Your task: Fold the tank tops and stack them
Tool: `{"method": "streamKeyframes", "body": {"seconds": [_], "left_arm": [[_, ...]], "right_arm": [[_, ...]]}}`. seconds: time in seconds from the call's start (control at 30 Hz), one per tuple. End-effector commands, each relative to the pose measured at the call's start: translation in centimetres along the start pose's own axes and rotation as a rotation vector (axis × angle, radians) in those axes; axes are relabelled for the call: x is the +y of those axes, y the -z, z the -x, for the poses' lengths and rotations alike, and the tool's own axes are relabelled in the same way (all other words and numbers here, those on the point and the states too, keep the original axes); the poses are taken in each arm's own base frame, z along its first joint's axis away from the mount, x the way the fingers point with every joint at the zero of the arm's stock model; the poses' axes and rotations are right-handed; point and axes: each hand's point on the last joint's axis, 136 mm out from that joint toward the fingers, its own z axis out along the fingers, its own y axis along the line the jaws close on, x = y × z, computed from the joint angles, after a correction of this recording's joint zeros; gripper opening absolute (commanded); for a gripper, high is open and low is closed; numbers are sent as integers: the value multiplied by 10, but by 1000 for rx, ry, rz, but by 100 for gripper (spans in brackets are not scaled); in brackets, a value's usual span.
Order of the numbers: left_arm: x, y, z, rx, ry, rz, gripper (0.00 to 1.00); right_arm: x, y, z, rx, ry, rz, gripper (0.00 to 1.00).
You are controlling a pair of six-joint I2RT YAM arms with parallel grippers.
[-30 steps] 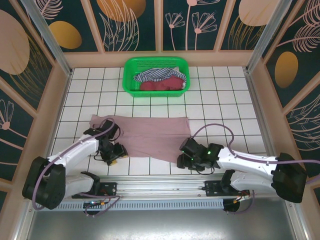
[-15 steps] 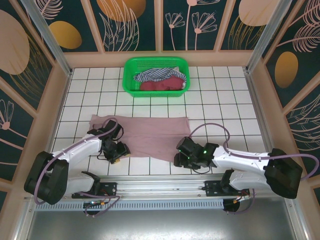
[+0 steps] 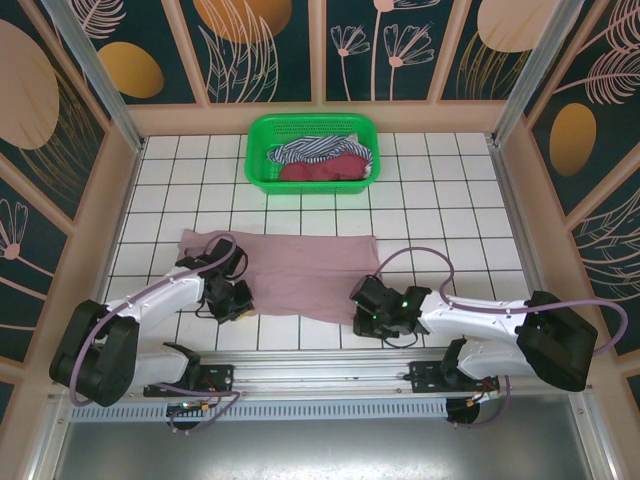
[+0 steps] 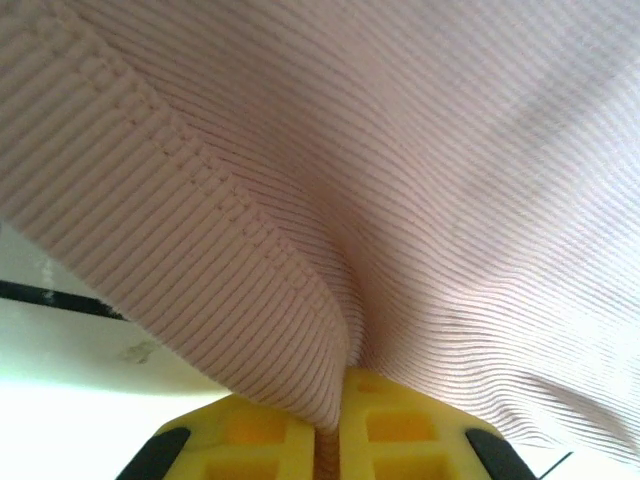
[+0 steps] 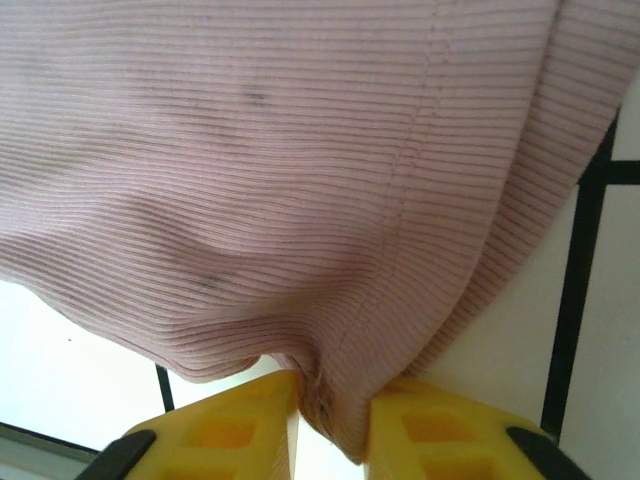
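Left gripper (image 4: 330, 445) pinches the near hem of the mauve-pink tank top (image 3: 300, 268), spread flat on the desk (image 3: 450, 200) ahead of it; right gripper (image 5: 330, 415) pinches the hem's other corner. Best to lift both evenly, keeping the edge taut.

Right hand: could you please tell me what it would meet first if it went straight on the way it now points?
The pink top: the right hand pinches its near edge, and the rest of that cloth lies spread straight ahead over the tiled table. Depth beyond is unclear.
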Motion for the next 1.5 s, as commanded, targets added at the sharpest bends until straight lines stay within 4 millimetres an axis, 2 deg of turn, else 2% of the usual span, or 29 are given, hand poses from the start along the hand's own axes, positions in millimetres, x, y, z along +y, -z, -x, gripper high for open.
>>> {"method": "streamKeyframes", "body": {"seconds": [0.0, 0.1, 0.23, 0.43, 0.6, 0.73, 1.03, 1.33, 1.47], "left_arm": [[-7, 6, 1, -12, -19, -26, 9], [-3, 14, 0, -16, -40, 1, 7], [-7, 22, 1, -19, -52, 3, 7], [-14, 39, 12, -57, -104, 44, 8], [-37, 48, 32, -92, -149, 42, 9], [-51, 48, 46, -104, -179, 48, 10], [-68, 61, 81, -150, -185, 32, 11], [-79, 43, 100, -114, -195, 21, 13], [-85, 42, 110, -126, -212, 38, 14]], "right_arm": [[-6, 6, 1, -17, 10, -33, 19], [-5, 15, 3, -35, 19, -27, 13], [5, 26, 12, -64, 39, 0, 9], [11, 47, 39, -133, 43, 21, 6], [14, 62, 73, -196, 47, 34, 5], [15, 61, 90, -192, 54, 57, 5], [-4, 63, 133, -218, 53, 47, 5], [-9, 42, 150, -185, 74, 54, 6], [-22, 41, 164, -206, 51, 39, 6]]}}
